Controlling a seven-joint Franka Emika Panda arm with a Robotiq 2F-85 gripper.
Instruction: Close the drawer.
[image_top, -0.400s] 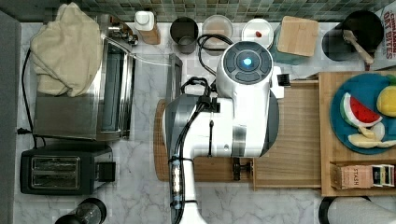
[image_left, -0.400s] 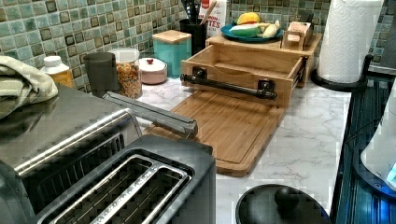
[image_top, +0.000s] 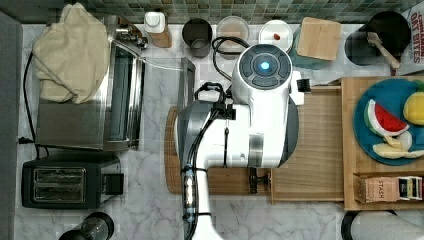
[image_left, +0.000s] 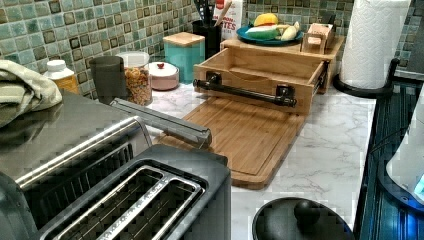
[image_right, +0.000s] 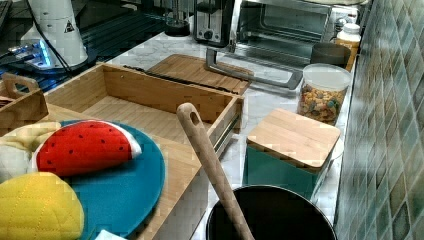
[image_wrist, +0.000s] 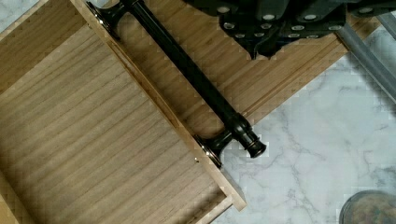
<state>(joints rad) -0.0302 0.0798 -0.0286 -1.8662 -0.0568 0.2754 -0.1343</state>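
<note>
One drawer (image_left: 260, 75) stands open, its one handle (image_wrist: 196, 79) running crosswise just beneath the end effector (image_wrist: 280, 28); grip state unclear.

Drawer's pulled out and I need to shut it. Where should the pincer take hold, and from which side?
Judging by its pose, take the black bar handle mid-span, coming from above: it stands off the drawer front on two posts, leaving a gap behind. Pushing the front panel may work as well.
</note>
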